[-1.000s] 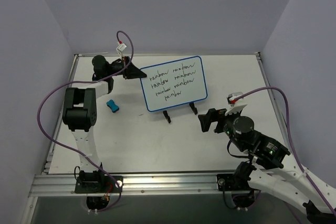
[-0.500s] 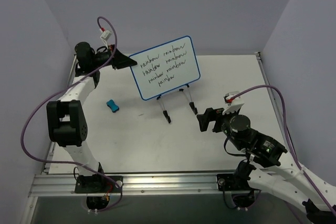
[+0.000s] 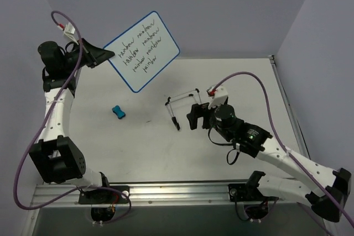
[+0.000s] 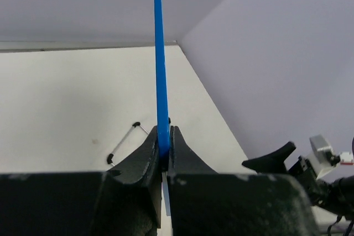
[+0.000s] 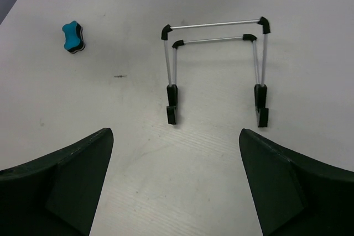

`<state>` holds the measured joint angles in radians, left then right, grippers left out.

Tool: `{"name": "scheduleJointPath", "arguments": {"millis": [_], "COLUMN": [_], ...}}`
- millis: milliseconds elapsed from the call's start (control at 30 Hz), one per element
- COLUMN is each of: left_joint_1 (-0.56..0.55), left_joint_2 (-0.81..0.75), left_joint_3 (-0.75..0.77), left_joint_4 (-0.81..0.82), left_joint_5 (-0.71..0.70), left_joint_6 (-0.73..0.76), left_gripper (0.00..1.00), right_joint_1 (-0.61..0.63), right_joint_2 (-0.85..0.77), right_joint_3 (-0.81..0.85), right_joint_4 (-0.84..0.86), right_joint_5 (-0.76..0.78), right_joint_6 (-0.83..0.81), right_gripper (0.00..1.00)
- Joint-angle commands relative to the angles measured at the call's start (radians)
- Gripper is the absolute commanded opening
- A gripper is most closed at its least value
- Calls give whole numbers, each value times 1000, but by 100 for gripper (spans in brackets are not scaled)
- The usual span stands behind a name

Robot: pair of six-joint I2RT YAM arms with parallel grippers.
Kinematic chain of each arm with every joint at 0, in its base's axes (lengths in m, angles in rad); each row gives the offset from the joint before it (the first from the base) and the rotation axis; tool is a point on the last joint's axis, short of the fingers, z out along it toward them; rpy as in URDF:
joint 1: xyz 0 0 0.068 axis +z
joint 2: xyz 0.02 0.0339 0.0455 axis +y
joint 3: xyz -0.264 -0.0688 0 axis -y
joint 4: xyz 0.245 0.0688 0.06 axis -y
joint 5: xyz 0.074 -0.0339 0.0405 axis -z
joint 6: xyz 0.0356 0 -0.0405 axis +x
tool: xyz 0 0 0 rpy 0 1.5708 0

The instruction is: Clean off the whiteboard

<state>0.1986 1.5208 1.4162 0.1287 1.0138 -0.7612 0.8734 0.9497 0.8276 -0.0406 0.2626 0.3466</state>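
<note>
The whiteboard, white with a blue rim and several lines of black handwriting, hangs tilted in the air at the back left. My left gripper is shut on its left edge. In the left wrist view the board's blue edge runs straight up from between the closed jaws of the left gripper. My right gripper is open and empty, just right of the wire stand. In the right wrist view the right gripper is spread wide over bare table.
A wire stand with black feet stands alone mid-table, seen ahead in the right wrist view. A small blue eraser block lies left of it, at upper left in the right wrist view. Purple walls enclose the table.
My left arm has lifted the whiteboard up and to the left, off the wire stand, which stayed on the table. My right gripper has moved left to the stand.
</note>
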Motion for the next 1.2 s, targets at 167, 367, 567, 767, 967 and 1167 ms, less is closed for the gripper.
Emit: {"name": "scheduleJointPath", "arguments": {"millis": [167,367,567,767,967,1167], "left_joint_1": [172,232,266,283,292,298], "left_joint_2": [-208,-277,-283,-312,-318,-317], "left_joint_3": [89,93,122,125,130,142], "left_joint_4": [-244,-345,-374,-408,-431,-439], "left_joint_5": [-250,-374,-368,-400,-428,-434], "left_joint_6": [-39,-6,19,59,82,103], "left_gripper": [2,2,2,2,2,2], "right_joint_1": [19,59,110,153,160,165], "right_joint_2": [415,812,1124,1357,1468,1575], "right_joint_3": [203,456,672,919,1045,1192], "right_joint_4": [336,422,440,375,369,335], "right_joint_5": [-243,-293,-280,-266,-235,-175], "right_joint_6": [-93,-144,-144,-193,-199,-224], "right_gripper": [89,83,80,80,80,80]}}
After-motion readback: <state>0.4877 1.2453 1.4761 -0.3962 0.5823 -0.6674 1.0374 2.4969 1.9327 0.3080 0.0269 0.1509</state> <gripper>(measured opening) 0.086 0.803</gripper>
